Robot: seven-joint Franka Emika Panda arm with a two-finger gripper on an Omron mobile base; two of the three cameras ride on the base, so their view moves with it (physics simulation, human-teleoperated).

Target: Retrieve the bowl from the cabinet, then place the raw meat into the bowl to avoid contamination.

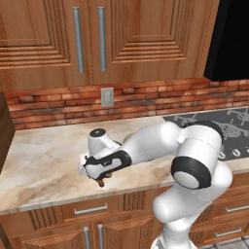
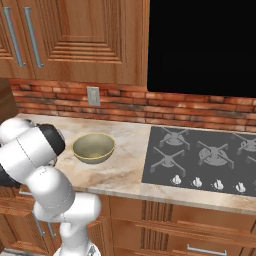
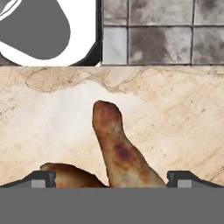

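**Gripper open over the meat, grasp not made yet**

Near: gripper (image 3: 111, 178) is at full spread, holding nothing. Hand view has the two fingertips (image 3: 41, 178) wide apart with the raw meat (image 3: 119, 148) lying between them on the counter (image 3: 183, 113), narrow end pointing away from the hand. In the left base view the hand is low over the counter's front part, a bit of brown meat (image 1: 100, 183) just under it.

Risks, as I judge them:
- Piece is lumpy and tapered; closing on the thin end could squeeze it out or roll it.
- It's close to the front edge, so a nudge could push it onto the floor.
- Descending too far puts the tips into the marble.
- A second brown lump sits by the left tip; can't tell if it's the same piece. It could foul the close.

Further back: the bowl (image 2: 93, 147) is already out, upright on the counter, left of the cooktop (image 2: 200, 155), well apart from the meat. A carry across is needed; a weak grip drops it on the way.

Far: the cabinet (image 1: 87, 39) doors are closed. Wall outlet (image 1: 107, 97) on the brick.

Writing: none readable anywhere.
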